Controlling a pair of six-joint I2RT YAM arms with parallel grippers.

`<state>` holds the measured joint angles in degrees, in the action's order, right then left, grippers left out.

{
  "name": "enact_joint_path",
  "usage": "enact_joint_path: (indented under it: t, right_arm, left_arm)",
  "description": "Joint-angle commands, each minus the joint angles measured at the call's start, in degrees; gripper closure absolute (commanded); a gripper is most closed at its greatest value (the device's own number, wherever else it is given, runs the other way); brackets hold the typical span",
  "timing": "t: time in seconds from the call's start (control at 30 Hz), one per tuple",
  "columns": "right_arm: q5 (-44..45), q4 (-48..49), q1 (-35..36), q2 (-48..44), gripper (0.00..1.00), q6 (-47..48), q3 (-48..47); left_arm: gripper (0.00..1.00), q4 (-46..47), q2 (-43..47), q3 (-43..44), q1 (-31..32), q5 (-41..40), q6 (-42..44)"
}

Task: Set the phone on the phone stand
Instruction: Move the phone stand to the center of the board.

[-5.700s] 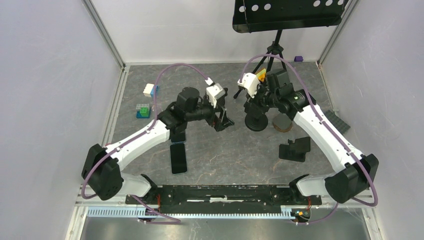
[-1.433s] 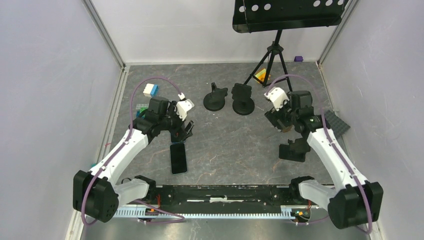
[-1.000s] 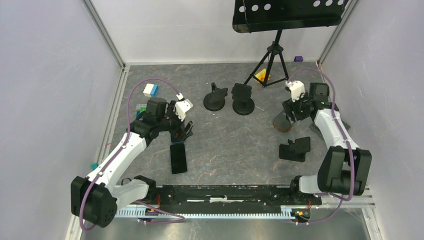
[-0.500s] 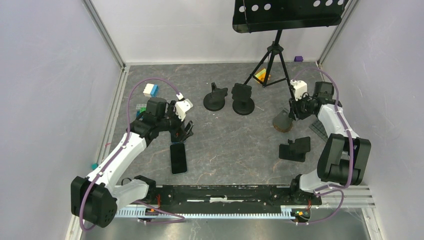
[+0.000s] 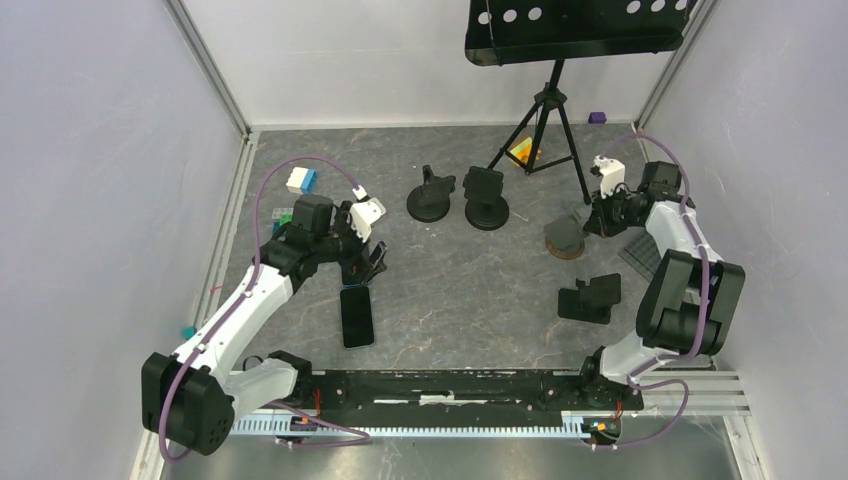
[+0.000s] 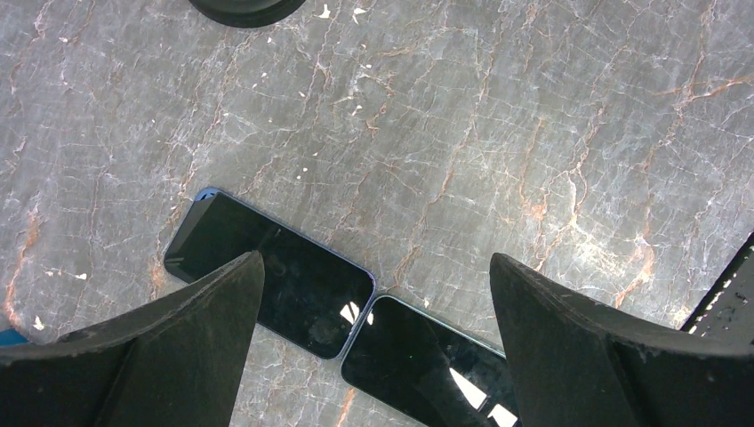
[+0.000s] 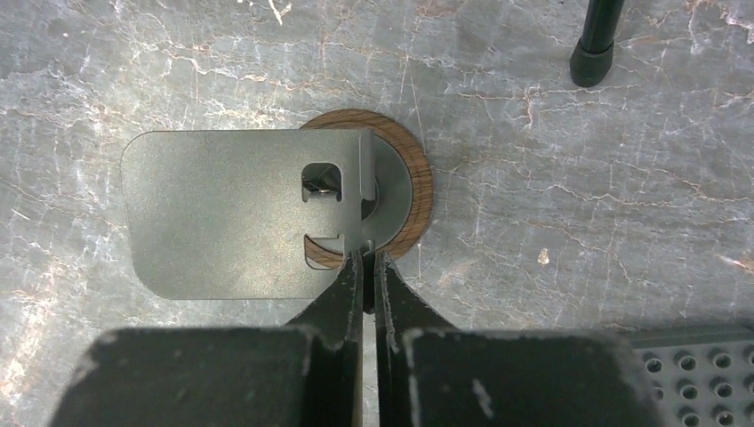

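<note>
Two dark phones lie end to end on the grey floor, one (image 6: 267, 285) up-left and one (image 6: 436, 365) low and right. From above, one phone (image 5: 356, 317) lies free and the other is mostly hidden under my left gripper (image 5: 368, 262). That left gripper (image 6: 375, 267) hangs open over the place where they meet, touching neither. A grey metal phone stand (image 7: 231, 213) on a round wooden base (image 7: 416, 191) stands at the right (image 5: 565, 238). My right gripper (image 7: 367, 260) is shut on its thin upright lip (image 5: 588, 222).
Two black stands (image 5: 431, 200) (image 5: 486, 201) sit at mid-back, and another black stand (image 5: 590, 298) lies near the right arm. A music-stand tripod (image 5: 545, 110) rises behind; one foot (image 7: 591, 58) is close. A grey studded plate (image 5: 648, 252) and toy bricks (image 5: 299, 180) lie at the sides.
My right gripper has swung right and back, then shut on the grey stand's lip. The left arm and both phones have stayed put.
</note>
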<state>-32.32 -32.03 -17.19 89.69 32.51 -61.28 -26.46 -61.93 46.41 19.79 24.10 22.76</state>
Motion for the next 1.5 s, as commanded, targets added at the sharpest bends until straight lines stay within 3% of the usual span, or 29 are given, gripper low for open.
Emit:
enact_joint_path:
  t: [0.0,0.67,0.83,1.1,1.47]
  right_arm:
    - [-3.54,-1.57,-1.71,4.81,1.00,1.50,-1.69]
    - [-12.84,-0.47,-4.89,15.11,1.00,-1.18,1.44]
    - [-14.12,-0.40,-4.89,14.41,0.87,-1.65,2.56]
    - [-15.33,-0.66,-4.65,11.07,0.52,-1.72,4.81]
    - [-14.37,-0.36,0.67,3.98,0.43,-2.21,11.31]
  left_arm:
    - [0.00,1.85,0.91,-0.33,0.03,1.09,-1.69]
    - [0.00,1.67,1.22,-0.44,0.07,0.95,-1.71]
    - [0.00,1.71,1.21,-0.29,0.06,0.90,-1.69]
    - [0.00,1.67,1.13,-0.31,0.03,0.87,-1.60]
    - [0.00,1.42,0.28,0.02,0.07,-0.48,-1.17]
